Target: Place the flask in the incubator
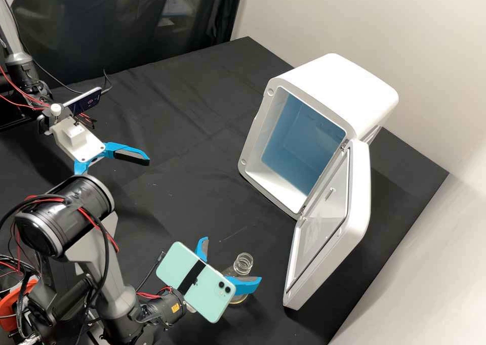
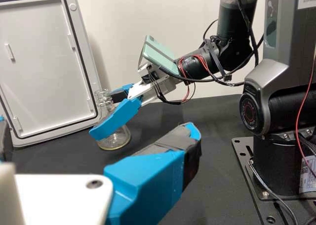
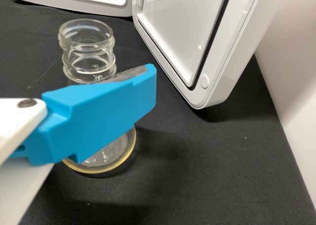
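A clear glass flask [image 1: 242, 266] stands upright and uncapped on the black bench, just in front of the incubator's open door [image 1: 329, 218]. My right gripper [image 1: 228, 266] is open and straddles the flask, one blue finger [image 3: 98, 111] lying across its shoulder and the other on its far side. The left wrist view shows the flask [image 2: 112, 133] between those fingers. The white incubator [image 1: 349, 82] lies tilted, its blue inside facing the arms. Far off at the bench's left, my left gripper [image 1: 109, 160] is open and holds nothing.
A mint-green phone [image 1: 200, 279] is strapped to the right arm's wrist, and a dark phone [image 1: 83, 99] sits by the left arm. The right arm's base [image 2: 281, 136] stands near the left gripper. The bench edge [image 1: 405, 233] runs just past the door.
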